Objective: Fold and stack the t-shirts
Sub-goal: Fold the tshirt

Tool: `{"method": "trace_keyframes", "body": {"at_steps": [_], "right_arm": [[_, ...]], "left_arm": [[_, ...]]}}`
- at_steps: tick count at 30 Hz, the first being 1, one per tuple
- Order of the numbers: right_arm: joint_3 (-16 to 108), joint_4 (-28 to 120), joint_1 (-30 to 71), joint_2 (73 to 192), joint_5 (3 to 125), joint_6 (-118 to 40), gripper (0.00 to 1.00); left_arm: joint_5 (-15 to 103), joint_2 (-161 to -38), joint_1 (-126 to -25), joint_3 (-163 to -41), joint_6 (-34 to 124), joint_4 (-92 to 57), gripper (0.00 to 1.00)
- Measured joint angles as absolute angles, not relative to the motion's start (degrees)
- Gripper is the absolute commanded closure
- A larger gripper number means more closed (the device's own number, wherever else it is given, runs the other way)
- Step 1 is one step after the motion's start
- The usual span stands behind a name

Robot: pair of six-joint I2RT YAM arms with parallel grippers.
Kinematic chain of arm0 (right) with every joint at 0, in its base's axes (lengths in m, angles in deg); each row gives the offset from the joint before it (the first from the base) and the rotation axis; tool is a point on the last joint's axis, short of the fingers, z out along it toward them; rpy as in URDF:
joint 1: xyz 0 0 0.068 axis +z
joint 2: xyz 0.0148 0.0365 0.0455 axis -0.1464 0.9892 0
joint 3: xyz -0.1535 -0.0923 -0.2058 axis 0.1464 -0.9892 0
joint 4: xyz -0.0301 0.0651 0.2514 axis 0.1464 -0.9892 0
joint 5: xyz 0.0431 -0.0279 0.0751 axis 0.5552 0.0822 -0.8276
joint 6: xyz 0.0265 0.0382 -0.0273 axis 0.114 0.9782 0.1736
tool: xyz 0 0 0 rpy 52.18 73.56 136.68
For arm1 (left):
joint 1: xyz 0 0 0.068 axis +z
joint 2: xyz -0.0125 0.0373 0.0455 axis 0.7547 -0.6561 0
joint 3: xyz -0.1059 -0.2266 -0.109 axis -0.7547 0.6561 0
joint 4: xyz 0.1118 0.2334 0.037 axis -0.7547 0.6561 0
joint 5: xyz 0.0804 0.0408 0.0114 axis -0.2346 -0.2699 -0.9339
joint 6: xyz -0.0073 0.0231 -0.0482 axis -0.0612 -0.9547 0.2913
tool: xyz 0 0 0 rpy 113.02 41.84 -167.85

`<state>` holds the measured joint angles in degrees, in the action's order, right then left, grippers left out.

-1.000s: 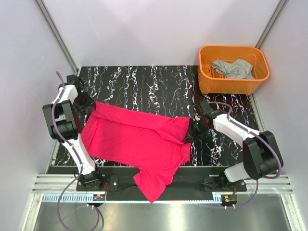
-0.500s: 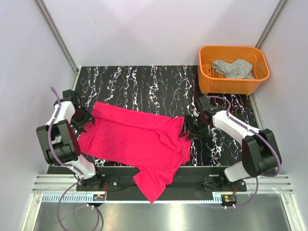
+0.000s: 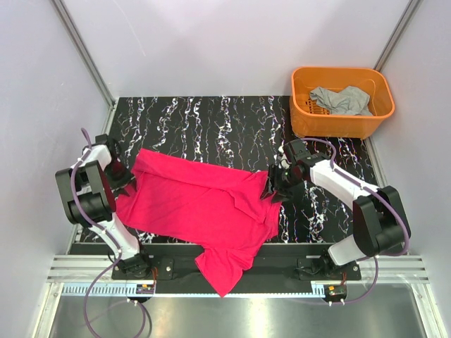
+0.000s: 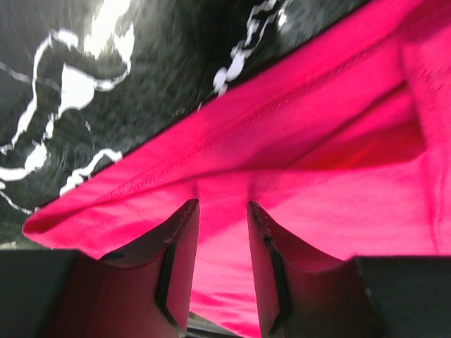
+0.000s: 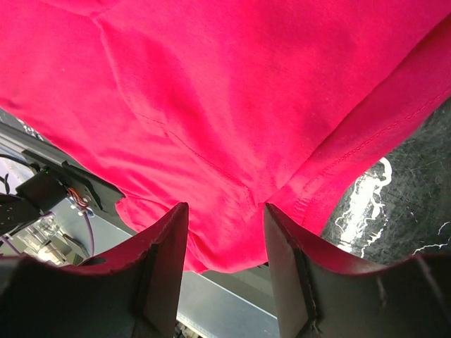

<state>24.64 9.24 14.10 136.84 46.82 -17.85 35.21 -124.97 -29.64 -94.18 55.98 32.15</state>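
Note:
The magenta-red t-shirt [image 3: 204,204] lies spread and rumpled on the black marble table [image 3: 211,120], one part hanging over the near edge. My left gripper [image 3: 122,180] is at the shirt's left edge. In the left wrist view its jaws [image 4: 222,208] stand a little apart, tips against the hem of the shirt [image 4: 317,190]. My right gripper [image 3: 275,189] is at the shirt's right edge. It is open [image 5: 225,211], straddling the seamed edge of the fabric [image 5: 211,105]. The grey t-shirt [image 3: 342,100] lies crumpled in the orange basket [image 3: 303,121].
The basket stands at the table's far right corner, beyond the right arm. Grey walls close in the table on three sides. A metal rail [image 3: 232,271] with the arm bases runs along the near edge.
My right gripper has opened and shifted a little toward the far side at the shirt's right edge. The left gripper has dropped from the shirt's far left corner down along its left edge.

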Motion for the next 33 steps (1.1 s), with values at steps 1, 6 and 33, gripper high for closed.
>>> {"method": "trace_keyframes", "body": {"at_steps": [1,6,33], "right_arm": [[24.3,9.3,14.1,136.8,46.8,-17.8,0.47],[23.1,9.4,14.1,136.8,46.7,-17.8,0.47],[26.7,9.5,12.4,140.5,47.9,-18.2,0.31]], "left_arm": [[35.2,-125.5,-29.6,-94.7,56.0,32.0,0.62],[33.5,-127.5,-29.6,-95.4,56.7,31.1,0.76],[25.5,-128.0,-29.5,-99.1,57.5,33.7,0.69]]}}
